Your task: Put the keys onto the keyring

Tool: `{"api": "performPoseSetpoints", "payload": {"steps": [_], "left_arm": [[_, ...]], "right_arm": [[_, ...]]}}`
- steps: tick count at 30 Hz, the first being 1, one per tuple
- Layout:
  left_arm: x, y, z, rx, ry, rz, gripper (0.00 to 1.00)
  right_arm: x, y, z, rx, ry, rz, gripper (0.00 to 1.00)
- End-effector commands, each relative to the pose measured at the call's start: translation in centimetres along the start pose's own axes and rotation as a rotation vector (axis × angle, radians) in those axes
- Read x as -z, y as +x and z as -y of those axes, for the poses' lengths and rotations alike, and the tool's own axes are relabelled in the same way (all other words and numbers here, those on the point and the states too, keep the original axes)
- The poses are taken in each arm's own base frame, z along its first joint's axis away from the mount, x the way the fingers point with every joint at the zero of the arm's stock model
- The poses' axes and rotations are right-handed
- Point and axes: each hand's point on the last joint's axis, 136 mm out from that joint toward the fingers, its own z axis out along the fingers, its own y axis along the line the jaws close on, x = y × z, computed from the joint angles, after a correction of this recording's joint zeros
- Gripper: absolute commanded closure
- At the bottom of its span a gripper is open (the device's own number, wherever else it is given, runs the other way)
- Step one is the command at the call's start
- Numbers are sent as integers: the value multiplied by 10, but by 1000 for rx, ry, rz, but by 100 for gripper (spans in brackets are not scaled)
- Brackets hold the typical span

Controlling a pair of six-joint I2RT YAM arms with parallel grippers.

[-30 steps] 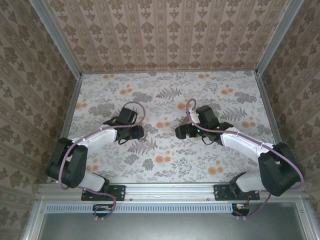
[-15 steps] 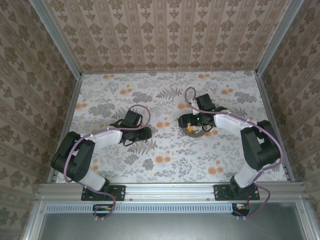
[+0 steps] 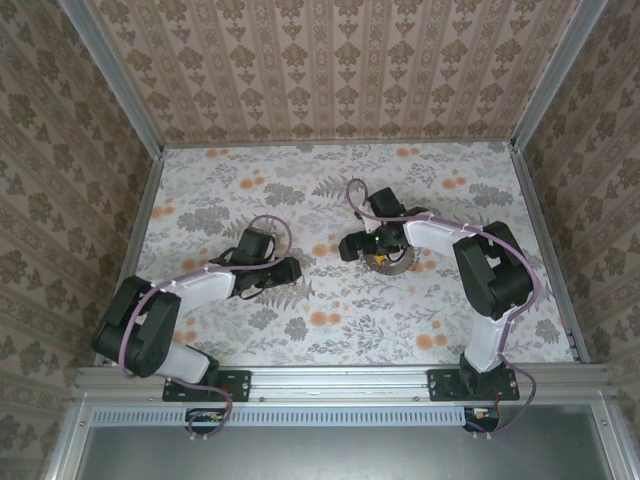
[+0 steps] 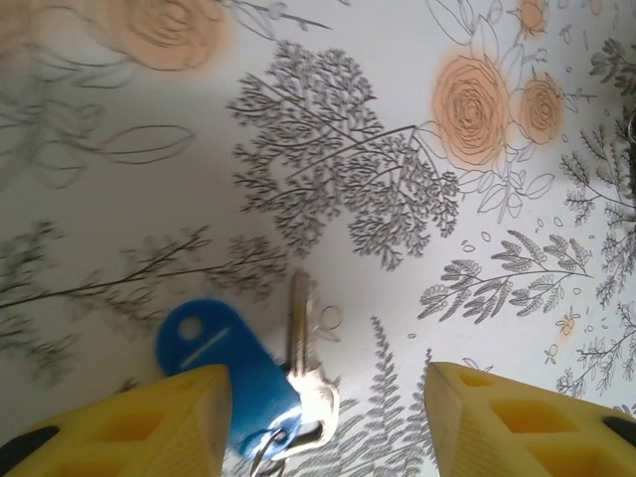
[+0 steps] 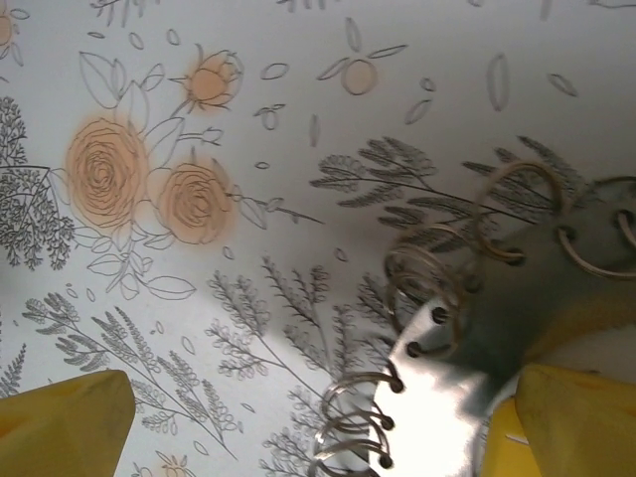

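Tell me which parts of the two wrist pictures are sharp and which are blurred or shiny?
Left wrist view: the keys are blurred, while the tabletop print goes soft toward the upper left. Right wrist view: the keyring is blurred, its metal plate glaring pale; the print at left is sharper.

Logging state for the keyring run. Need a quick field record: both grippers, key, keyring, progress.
left gripper: jaws open, straddling the key, not clamping it
key: silvery, flat on the table, blue tag beside it
right gripper: jaws open, down at the keyring
keyring: silvery plate with several wire rings through its holes, close by one yellow fingertip; contact unclear
key on keyring: not yet
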Motion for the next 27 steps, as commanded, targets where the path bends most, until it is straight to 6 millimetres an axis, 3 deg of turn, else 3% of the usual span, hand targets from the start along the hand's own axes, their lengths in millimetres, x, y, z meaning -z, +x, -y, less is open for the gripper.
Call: {"api": "performPoseSetpoints", "payload": {"steps": [1, 10, 14, 18, 23, 27], "left_arm": [[21, -8, -9, -25, -46, 50, 43], [70, -28, -20, -67, -117, 166, 40], [80, -29, -21, -83, -138, 177, 40], [86, -28, -21, -93, -144, 180, 46], [89, -28, -3, -186, -137, 180, 40], [78, -28, 20, -286, -132, 144, 34]], "right_arm": [[-11, 16, -14, -16, -39, -64, 0], [-26, 24, -79, 14, -173, -83, 0], [-28, 17, -112, 31, -243, -69, 0], [-20, 5, -130, 32, -303, -39, 0], [19, -8, -121, 47, -275, 40, 0], [57, 0, -68, 14, -141, 103, 0]]}}
